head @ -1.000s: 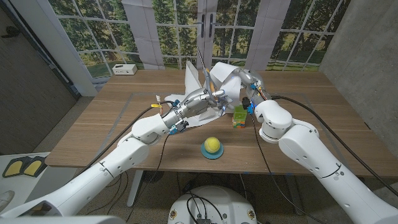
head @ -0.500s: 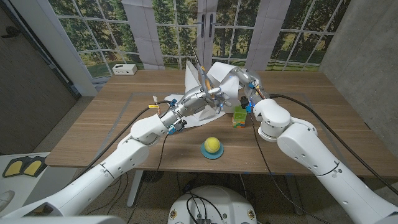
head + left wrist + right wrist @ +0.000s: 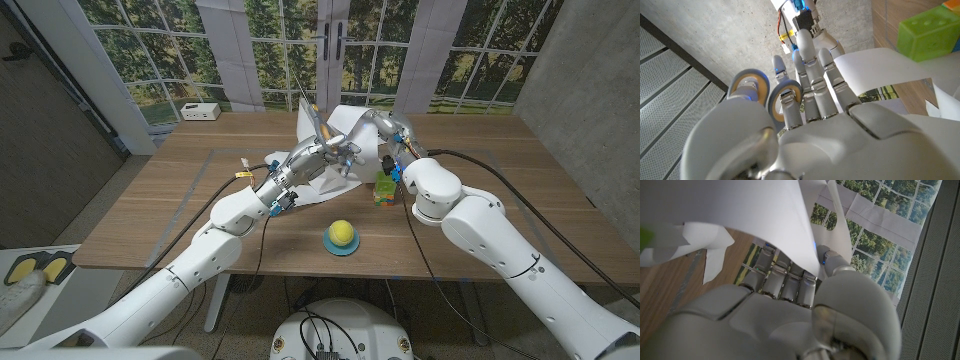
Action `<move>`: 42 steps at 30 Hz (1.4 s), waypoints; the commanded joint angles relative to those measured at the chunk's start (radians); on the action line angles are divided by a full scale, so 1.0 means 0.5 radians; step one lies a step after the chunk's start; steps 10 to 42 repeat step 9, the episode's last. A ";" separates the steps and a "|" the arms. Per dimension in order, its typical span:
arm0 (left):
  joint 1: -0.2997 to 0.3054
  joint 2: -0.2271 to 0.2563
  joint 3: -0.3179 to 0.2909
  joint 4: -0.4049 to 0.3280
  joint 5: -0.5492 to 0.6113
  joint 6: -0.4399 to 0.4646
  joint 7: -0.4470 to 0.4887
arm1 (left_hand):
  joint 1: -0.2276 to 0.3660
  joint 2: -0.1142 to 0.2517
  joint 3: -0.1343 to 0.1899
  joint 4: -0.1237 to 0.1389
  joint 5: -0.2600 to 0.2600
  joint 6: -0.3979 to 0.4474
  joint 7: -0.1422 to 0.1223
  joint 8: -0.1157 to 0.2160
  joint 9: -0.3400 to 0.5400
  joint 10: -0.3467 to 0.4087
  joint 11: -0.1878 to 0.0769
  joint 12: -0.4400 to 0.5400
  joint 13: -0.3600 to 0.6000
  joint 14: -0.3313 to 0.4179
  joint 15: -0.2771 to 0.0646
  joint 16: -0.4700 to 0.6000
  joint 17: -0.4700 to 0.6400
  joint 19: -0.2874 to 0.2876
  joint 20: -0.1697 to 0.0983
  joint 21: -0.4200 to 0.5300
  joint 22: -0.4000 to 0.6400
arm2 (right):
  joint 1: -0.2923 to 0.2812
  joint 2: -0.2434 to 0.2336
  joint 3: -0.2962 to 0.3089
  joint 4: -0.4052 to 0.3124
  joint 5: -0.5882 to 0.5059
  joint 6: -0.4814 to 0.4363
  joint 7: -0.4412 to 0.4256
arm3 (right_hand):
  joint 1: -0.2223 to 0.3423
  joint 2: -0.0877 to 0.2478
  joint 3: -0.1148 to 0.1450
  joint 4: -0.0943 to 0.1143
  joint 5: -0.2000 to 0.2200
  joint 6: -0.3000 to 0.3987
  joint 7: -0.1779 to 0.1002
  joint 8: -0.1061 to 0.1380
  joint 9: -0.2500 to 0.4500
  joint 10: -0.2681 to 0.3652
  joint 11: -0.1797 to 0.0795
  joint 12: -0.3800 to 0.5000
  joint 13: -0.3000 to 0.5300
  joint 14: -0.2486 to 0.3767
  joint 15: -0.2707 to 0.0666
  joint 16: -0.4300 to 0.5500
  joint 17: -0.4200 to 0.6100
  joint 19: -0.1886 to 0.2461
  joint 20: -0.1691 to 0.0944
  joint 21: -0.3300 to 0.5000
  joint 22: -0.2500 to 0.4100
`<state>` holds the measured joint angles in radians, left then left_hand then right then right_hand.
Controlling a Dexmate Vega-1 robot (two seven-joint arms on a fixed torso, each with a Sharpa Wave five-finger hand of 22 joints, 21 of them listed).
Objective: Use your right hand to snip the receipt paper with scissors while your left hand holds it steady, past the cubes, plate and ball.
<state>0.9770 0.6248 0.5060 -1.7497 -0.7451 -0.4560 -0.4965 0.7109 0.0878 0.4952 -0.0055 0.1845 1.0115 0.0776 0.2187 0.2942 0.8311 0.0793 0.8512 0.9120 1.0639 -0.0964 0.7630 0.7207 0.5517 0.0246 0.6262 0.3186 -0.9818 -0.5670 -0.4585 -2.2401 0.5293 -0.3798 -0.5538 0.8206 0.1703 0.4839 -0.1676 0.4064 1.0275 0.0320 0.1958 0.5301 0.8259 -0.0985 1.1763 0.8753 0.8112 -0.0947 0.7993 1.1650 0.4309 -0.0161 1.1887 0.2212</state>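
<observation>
While the wooden table (image 3: 180, 215) carries everything, the biggest thing in play is the receipt paper (image 3: 352, 122), a white crumpled mass lifted at the far middle of the table between my two hands. My left hand (image 3: 318, 157) reaches up into its near side; its thumb and a finger are through the handles of the scissors, whose thin blades poke up just beside the paper's left peak. My right hand (image 3: 392, 128) is curled in behind the paper; the sheet drapes over its fingers (image 3: 785, 277), so whether they truly pinch it, I cannot tell. Nearer me, the green cube (image 3: 384, 187) sits just beside my right wrist, and the yellow ball (image 3: 343, 234) rests on its small blue plate (image 3: 342, 250), well apart from the paper.

My worry: the blades point up, away from the paper, and once I turn them to it I may close them on a fold I didn't choose, or on my own right fingers. If my right hold is loose, the sheet will slide instead of cutting. My right forearm could nudge the cube.
</observation>
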 commanded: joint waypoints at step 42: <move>-0.035 -0.022 0.016 0.039 0.039 -0.043 -0.041 | 0.012 0.155 0.196 -0.007 -0.013 0.175 0.146 0.007 0.013 0.273 -0.255 0.012 0.009 0.090 -0.088 0.015 0.019 -0.005 -0.019 0.031 0.014 | 0.039 -0.029 0.038 0.046 0.032 -0.009 0.068 | 0.040 0.010 -0.042 0.004 -0.007 0.003 0.005 -0.004 0.002 0.037 -0.018 -0.007 -0.001 -0.018 -0.233 0.029 -0.048 -0.020 -0.004 0.058 0.006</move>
